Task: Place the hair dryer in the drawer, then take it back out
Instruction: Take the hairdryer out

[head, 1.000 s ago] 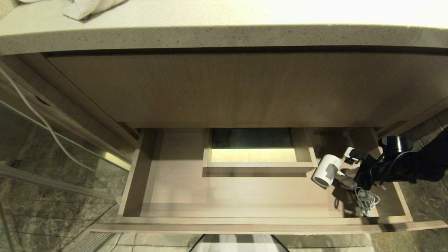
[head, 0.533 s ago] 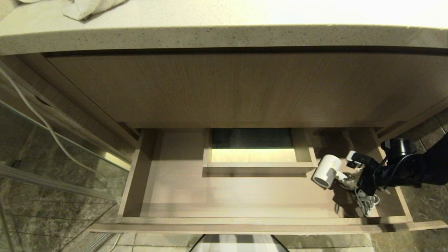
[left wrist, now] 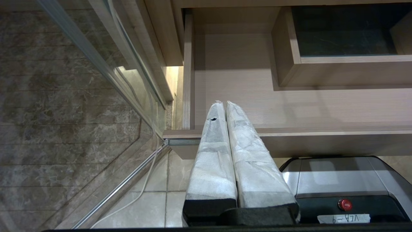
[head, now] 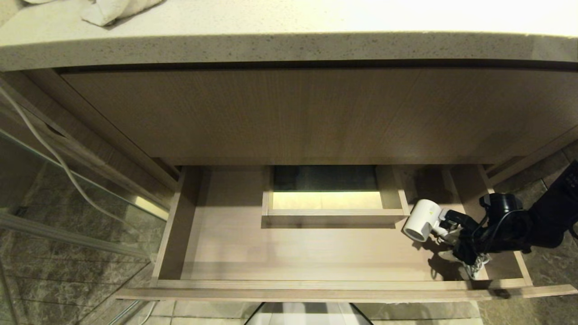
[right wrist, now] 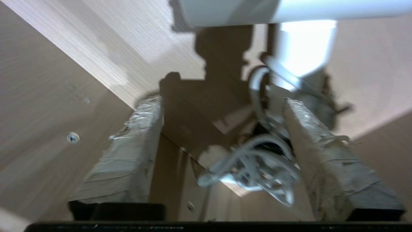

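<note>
Speckled desk [head: 289,45] overhead, drawer [head: 316,289] pulled out. Right claw [right wrist: 222,125] released, fingers spread around cord [right wrist: 254,167]; hair dryer [head: 422,219] lies in drawer's right end. Left claw [left wrist: 222,104] clenched, only in wrist view

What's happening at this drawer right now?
The hair dryer lies in the right end of the open drawer, its cord bunched beside it. The right gripper is inside the drawer at the handle end, jaws spread wide with the cord between them and nothing clamped. The left gripper is parked shut outside the drawer's front left corner. A towel sits on the countertop.
</note>
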`<state>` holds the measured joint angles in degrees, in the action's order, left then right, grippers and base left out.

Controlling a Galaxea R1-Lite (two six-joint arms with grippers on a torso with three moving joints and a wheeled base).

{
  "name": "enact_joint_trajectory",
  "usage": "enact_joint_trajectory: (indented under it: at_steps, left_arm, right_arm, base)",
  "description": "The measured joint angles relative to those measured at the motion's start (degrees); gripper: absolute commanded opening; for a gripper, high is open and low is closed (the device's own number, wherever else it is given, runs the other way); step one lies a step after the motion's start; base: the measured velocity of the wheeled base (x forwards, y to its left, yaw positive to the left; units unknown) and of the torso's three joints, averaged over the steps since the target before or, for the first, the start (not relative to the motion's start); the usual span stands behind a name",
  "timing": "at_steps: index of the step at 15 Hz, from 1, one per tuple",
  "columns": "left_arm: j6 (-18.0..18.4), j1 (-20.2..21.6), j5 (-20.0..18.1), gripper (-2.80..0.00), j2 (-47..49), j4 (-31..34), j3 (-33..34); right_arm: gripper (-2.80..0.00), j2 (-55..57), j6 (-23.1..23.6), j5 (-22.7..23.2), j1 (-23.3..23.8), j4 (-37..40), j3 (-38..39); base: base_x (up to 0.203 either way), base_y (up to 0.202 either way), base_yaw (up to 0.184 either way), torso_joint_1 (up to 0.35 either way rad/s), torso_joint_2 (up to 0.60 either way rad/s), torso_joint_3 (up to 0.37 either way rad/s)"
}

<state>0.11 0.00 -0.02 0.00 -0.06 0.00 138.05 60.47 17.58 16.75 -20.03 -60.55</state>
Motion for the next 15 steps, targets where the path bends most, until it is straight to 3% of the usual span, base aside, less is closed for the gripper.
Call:
enact_joint_trajectory:
  at_steps: [14, 15]
  left_arm:
    - [0.0, 0.0, 0.0, -2.8, 0.0, 0.0, 0.0]
    - [0.0, 0.0, 0.0, -2.8, 0.0, 0.0, 0.0]
  right_arm:
    - [0.0, 9.2, -0.2, 0.3, -2.0, -8.9, -5.8]
    - [-2.8, 9.6, -0.4, 0.4, -2.0, -9.0, -6.0]
  base:
    - [0.0, 0.0, 0.0, 0.0, 0.0, 0.0]
    - [0.0, 0.0, 0.0, 0.0, 0.0, 0.0]
